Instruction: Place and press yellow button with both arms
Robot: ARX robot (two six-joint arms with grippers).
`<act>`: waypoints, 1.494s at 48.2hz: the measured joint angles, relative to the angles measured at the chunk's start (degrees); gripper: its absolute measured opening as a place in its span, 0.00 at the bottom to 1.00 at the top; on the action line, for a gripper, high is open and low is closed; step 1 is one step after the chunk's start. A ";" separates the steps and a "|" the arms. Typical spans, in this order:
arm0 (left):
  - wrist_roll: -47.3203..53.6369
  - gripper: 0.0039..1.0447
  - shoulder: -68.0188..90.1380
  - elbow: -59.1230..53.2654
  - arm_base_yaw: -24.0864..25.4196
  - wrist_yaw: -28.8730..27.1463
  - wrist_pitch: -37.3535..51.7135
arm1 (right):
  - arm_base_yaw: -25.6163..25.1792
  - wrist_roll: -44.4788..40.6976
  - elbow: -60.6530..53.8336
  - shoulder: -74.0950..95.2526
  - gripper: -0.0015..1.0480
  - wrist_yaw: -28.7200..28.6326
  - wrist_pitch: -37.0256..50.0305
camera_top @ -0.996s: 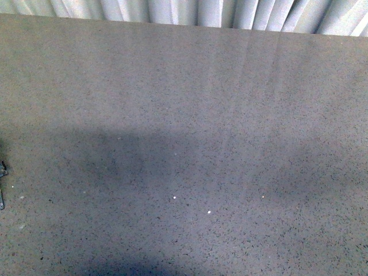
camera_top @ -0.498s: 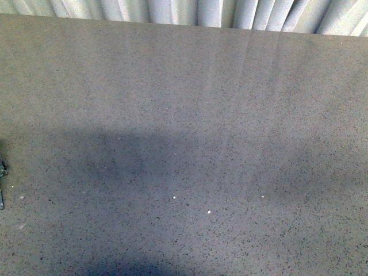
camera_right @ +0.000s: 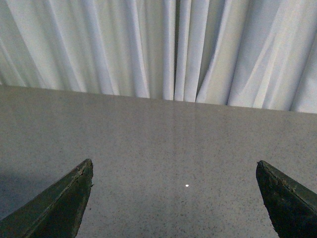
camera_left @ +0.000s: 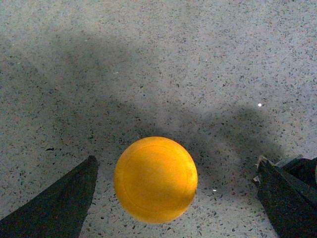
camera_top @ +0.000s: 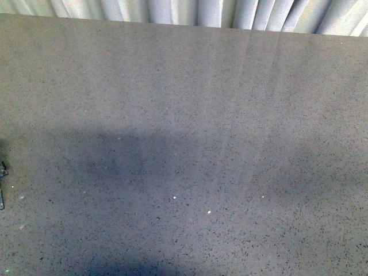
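The yellow button [camera_left: 155, 179] shows only in the left wrist view, seen from above as a round yellow-orange cap standing on the speckled grey table [camera_left: 158, 59]; its collar and base are hidden under the cap. My left gripper [camera_left: 176, 159] is open and hovers over it, with the cap between the two dark fingers and nearer one of them; neither touches it. My right gripper [camera_right: 174, 162] is open and empty above bare table. In the front view the button is out of view.
A white pleated curtain [camera_right: 163, 44] hangs behind the table's far edge [camera_top: 184, 26]. A small dark part [camera_top: 2, 184] pokes in at the left edge of the front view. Broad shadows lie across the tabletop.
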 joint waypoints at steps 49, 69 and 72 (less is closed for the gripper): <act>-0.50 0.34 -3.72 0.50 0.66 1.66 -2.21 | 0.00 0.02 0.00 0.00 0.91 0.00 0.00; -10.10 0.34 -15.85 7.30 -25.03 -6.95 -8.35 | 0.00 0.02 -0.02 0.00 0.91 0.00 0.00; -12.04 0.34 -12.98 7.34 -32.98 -9.31 -6.71 | 0.00 0.00 0.00 0.00 0.91 0.00 0.00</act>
